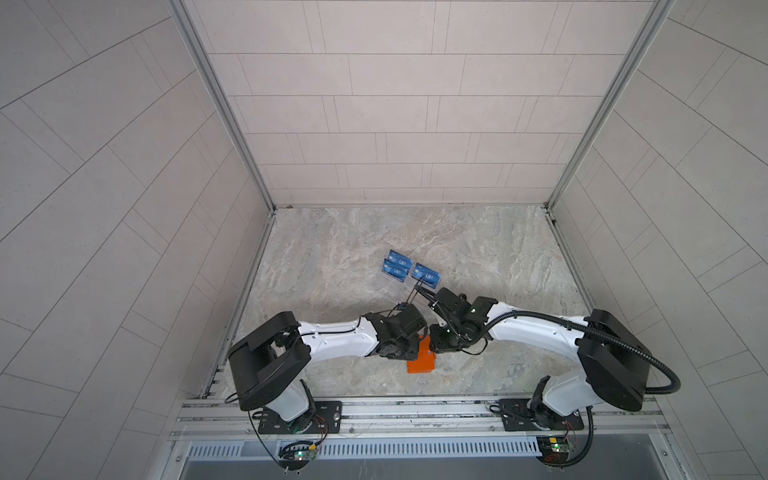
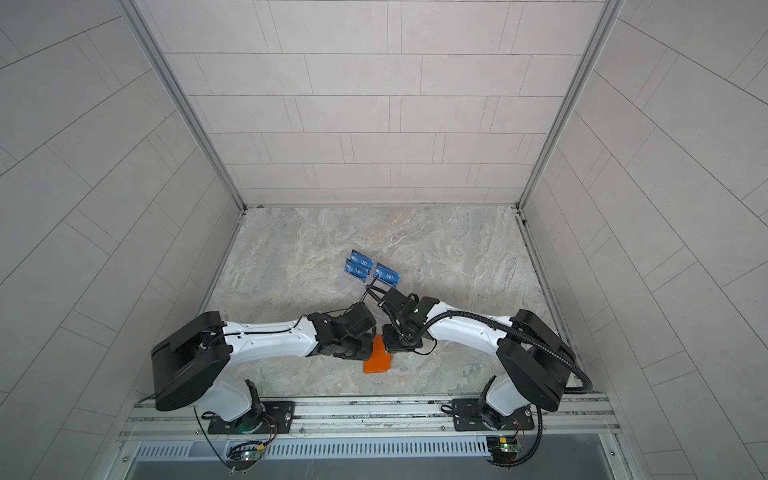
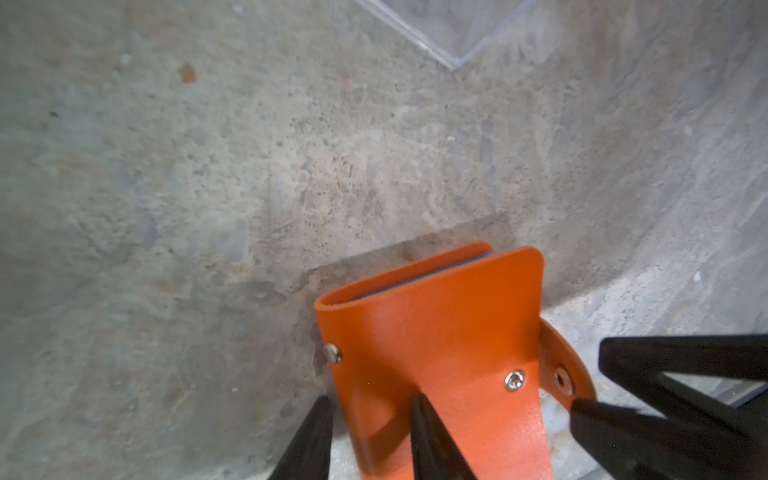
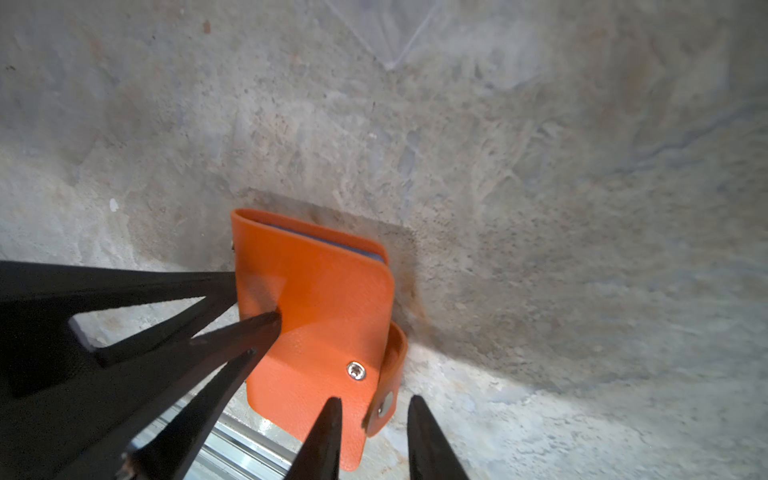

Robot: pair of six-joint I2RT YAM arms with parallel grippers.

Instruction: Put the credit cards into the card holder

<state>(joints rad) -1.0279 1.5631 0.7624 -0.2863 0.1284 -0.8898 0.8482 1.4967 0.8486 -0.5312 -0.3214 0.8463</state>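
Two grippers converge on the card holder [image 1: 420, 360], which lies folded on the table [image 1: 498, 257] at 6 o'clock of the workspace, between the wrists. The three blue credit cards [image 1: 399, 266] we can see stand in the clear rack [image 3: 457, 25] toward 12 o'clock of it, close together.

We read this arrangement as preparation for opening the booklet. The left gripper [image 3: 371, 399] enters from 9 o'clock and sets one tip on the cover and the other just beside the spine, apparently to steady it. Its jaws are partly spread, and we cannot tell whether they clamp.

The right gripper [image 4: 374, 399] enters from 3 o'clock, is spread, and appears to grip nothing. The snap tab [image 4: 388, 399] sits between its fingers, free of the stud [image 4: 356, 370], so the cover looks ready to lift.
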